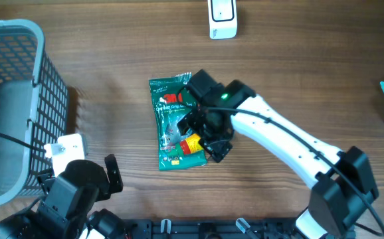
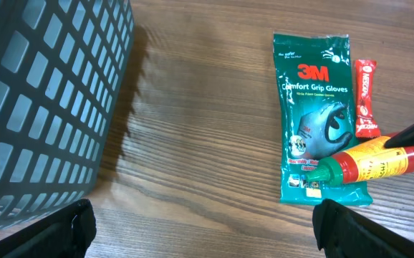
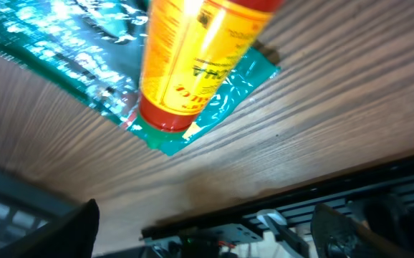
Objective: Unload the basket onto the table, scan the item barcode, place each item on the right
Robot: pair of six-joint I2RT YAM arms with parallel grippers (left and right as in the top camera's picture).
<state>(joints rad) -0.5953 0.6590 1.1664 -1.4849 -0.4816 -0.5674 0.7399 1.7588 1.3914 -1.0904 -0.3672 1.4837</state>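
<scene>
Pick-up step: right gripper (image 1: 204, 136), jaws apart, over bottle (image 1: 191, 143) on glove packet (image 1: 171, 113); left gripper (image 2: 203, 229) likewise apart; next, likely clamp bottle, carry to far-edge scanner (image 1: 222, 18).

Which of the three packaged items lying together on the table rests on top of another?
The yellow bottle with the green cap: it lies across the lower end of the green gloves packet, whereas the red sachet lies on wood beside it.

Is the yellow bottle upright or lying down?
Lying down: the yellow bottle lies on its side across a lower corner of the glove packet.
</scene>
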